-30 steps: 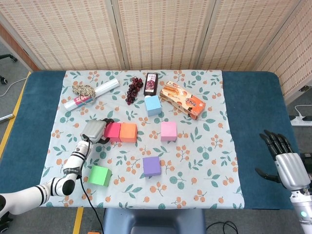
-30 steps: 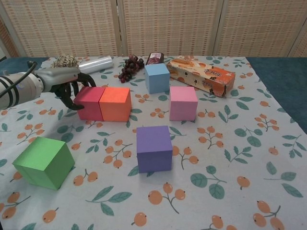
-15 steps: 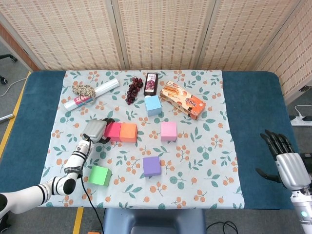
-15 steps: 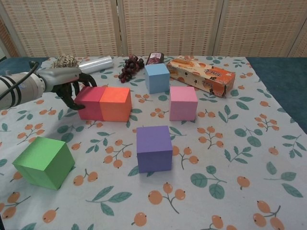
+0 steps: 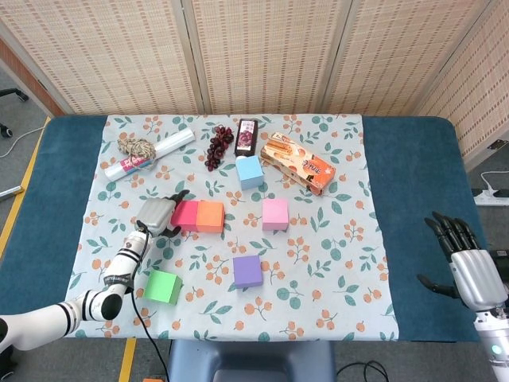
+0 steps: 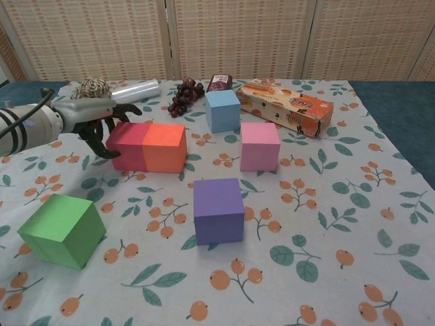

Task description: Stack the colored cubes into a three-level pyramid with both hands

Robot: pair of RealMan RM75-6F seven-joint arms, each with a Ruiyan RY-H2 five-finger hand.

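Fingers (image 6: 112,109) of left hand (image 5: 156,213) spread apart, holding nothing, tips at left face of red cube (image 6: 127,145); contact or small gap, cannot tell. Red cube flush against orange cube (image 6: 163,147) on far side from fingers: base row of two. Judged step: building bottom level; third cube needed. Green cube (image 6: 62,229) nearest below fingers; purple cube (image 6: 218,209), pink cube (image 6: 259,145), blue cube (image 6: 222,110) further right, all apart. Cubes matte, square-edged. Right hand (image 5: 469,267) well apart at far right, fingers open, empty.

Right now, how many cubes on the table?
6: red cube touching orange cube, blue cube at the back, pink cube, purple cube, green cube front-left.
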